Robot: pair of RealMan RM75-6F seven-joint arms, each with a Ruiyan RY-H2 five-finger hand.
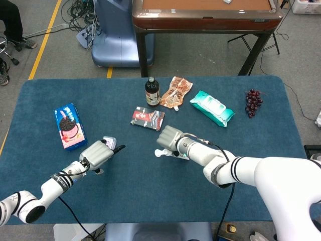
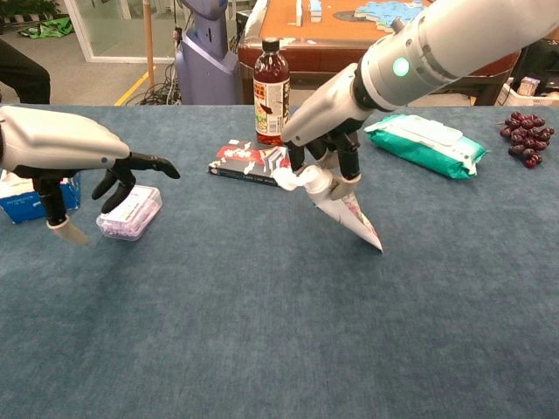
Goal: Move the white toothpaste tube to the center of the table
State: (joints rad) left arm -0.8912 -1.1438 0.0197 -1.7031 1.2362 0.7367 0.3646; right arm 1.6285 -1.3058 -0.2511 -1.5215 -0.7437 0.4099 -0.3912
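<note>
The white toothpaste tube (image 2: 345, 205) is pinched near its cap by my right hand (image 2: 327, 157), cap end raised and pointing left, flat tail touching the blue cloth near the table's middle. From the head view the tube's cap (image 1: 159, 153) sticks out left of my right hand (image 1: 169, 136). My left hand (image 2: 61, 148) hovers at the left with fingers spread and nothing in it, above a small clear box (image 2: 129, 212); the head view shows this left hand (image 1: 96, 153) too.
A dark bottle (image 1: 152, 92), a dark snack packet (image 1: 147, 118), an orange pouch (image 1: 176, 92), a teal wipes pack (image 1: 212, 108) and grapes (image 1: 252, 102) lie along the back. A blue cookie pack (image 1: 69, 126) sits at the left.
</note>
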